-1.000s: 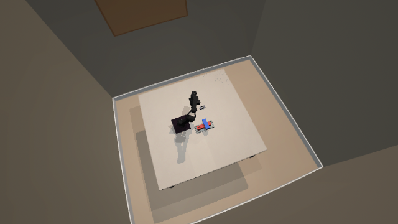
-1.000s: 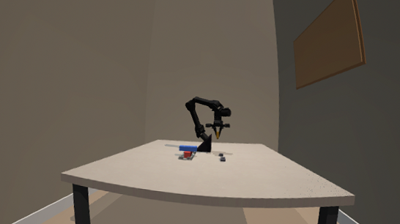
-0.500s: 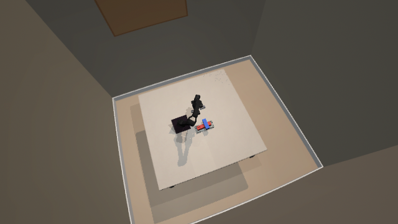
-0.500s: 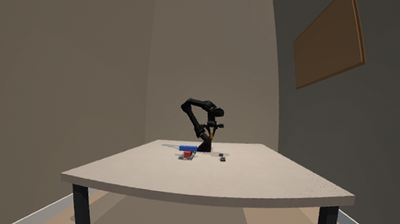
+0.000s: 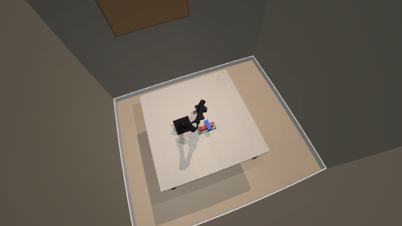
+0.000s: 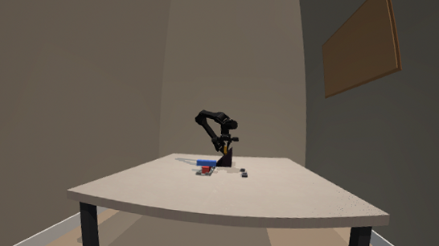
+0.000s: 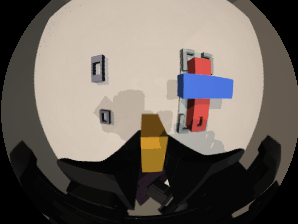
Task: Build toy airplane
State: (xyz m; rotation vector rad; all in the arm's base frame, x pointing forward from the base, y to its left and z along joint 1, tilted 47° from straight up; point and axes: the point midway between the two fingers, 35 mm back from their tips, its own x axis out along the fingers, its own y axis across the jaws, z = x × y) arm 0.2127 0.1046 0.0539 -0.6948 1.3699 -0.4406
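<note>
Gripper (image 5: pixel 201 108) (image 6: pixel 226 149) (image 7: pixel 149 133), raised beside the cradle (image 5: pixel 215 127) (image 6: pixel 198 173) (image 7: pixel 183 107), grips our last part. Lengthwise in the cradle, the red fuselage (image 5: pixel 201 129) (image 6: pixel 205 169) (image 7: pixel 198 112) offers us its sockets; across its middle lies the blue wing (image 5: pixel 207 125) (image 6: pixel 206 163) (image 7: pixel 205 86). Near it, the clasped yellow fin (image 6: pixel 225 150) (image 7: pixel 154 154) awaits the open tail socket (image 7: pixel 200 121).

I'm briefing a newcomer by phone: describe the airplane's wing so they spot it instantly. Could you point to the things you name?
On the pale table (image 5: pixel 239 135) (image 6: pixel 276 205) (image 7: pixel 65 100), find the red fuselage (image 5: pixel 201 129) (image 6: pixel 205 169) (image 7: pixel 199 111). The wing (image 5: pixel 208 125) (image 6: pixel 206 163) (image 7: pixel 206 86) is the bar lying crosswise on top, the only blue piece.
</note>
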